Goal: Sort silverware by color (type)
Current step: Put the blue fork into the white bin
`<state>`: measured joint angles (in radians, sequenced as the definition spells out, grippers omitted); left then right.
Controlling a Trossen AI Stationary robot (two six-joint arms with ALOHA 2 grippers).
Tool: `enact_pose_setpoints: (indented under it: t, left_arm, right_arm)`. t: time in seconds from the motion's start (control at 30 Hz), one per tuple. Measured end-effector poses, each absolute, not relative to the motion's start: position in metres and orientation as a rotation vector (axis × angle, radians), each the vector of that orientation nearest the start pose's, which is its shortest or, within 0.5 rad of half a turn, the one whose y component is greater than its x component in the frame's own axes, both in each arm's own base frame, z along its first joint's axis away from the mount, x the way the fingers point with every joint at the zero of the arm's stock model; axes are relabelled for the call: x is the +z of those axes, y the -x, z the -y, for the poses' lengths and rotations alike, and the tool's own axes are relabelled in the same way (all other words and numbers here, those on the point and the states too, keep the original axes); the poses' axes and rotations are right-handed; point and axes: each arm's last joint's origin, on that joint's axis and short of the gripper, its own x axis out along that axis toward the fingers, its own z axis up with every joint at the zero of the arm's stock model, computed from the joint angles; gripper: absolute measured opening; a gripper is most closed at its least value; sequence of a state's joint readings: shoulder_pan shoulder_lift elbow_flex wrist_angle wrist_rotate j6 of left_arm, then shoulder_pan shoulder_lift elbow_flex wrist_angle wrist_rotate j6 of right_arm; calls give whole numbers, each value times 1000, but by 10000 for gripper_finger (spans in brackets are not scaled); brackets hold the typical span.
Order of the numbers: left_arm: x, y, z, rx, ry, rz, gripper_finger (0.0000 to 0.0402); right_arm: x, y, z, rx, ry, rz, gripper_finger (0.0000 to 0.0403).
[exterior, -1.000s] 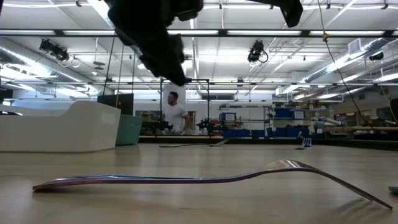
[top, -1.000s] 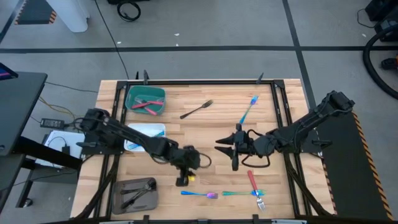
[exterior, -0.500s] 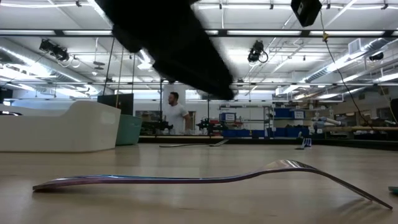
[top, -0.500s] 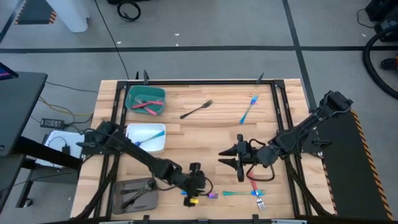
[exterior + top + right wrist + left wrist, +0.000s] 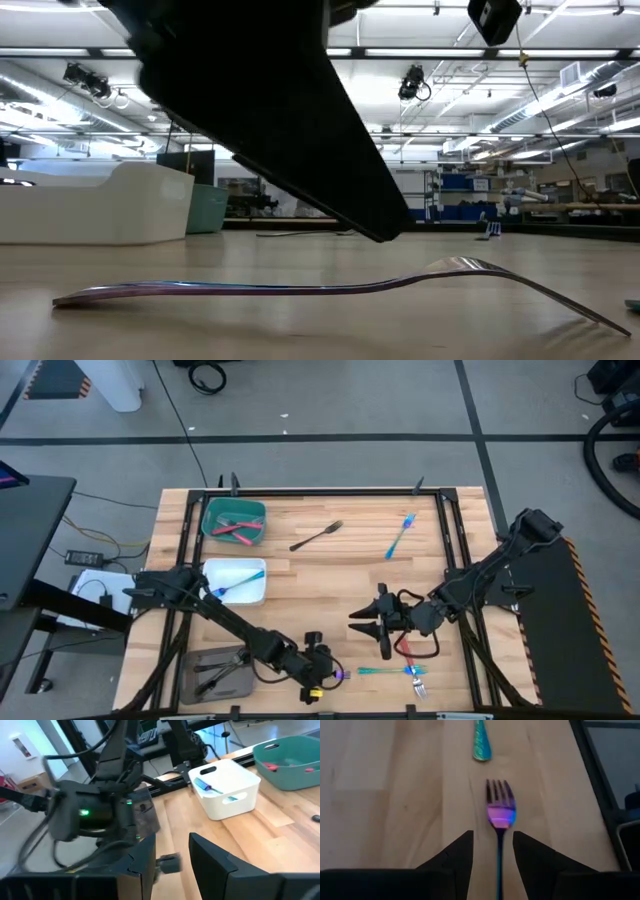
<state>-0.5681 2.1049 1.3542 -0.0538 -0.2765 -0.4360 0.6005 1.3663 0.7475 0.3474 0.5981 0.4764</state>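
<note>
Low view: iridescent fork (image 5: 330, 285) lies on the table (image 5: 300, 335) nearest the camera, tines arching up; a dark arm hangs over it.
Left gripper (image 5: 492, 845): low at the near edge, fingers (image 5: 455, 852) parted on either side of the fork's handle, not closed on it, holding nothing.
Fork head (image 5: 500, 805): purple, flat on the wood just ahead of the fingertips.
Teal utensil (image 5: 385, 671): just beyond the fork tines, on the near edge.
Red fork (image 5: 411, 662): crosses the teal utensil, to the right.
Right gripper (image 5: 375, 628): near the middle, beside the red fork, fingers (image 5: 210, 855) apart, empty.
Grey tray (image 5: 215, 671): near left corner, dark pieces inside.
White tray (image 5: 236, 582): left side, farther back, a blue piece in it.
Dark fork (image 5: 317, 536): loose on the wood, far middle.
Blue utensil (image 5: 400, 535): far right, well apart from the dark fork.
Teal tray (image 5: 233, 520): far left corner, red pieces inside.
</note>
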Motion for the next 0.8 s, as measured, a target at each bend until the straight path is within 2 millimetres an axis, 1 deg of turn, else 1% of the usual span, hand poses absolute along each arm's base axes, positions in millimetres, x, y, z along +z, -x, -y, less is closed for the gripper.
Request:
enact_pose_setpoints:
  t: [0.17,0.43,0.53,0.7,0.8]
  left_arm:
    - [130,-376,233,-97,89,-781,148]
    - [122,-373,237,-110,118,-820,148]
    - [117,-374,237,-83,131,-824,148]
    - [99,-379,232,7,141,-832,143]
    - [94,-381,227,32,134,-840,125]
  right_arm:
    - [241,-248,-154,-37,-317,-222,126]
    - [242,-248,-155,-24,-327,-219,126]
    - [242,-248,-155,-24,-324,-218,126]
    - [242,-248,-155,-24,-324,-217,126]
    - [242,-248,-155,-23,-325,-218,126]
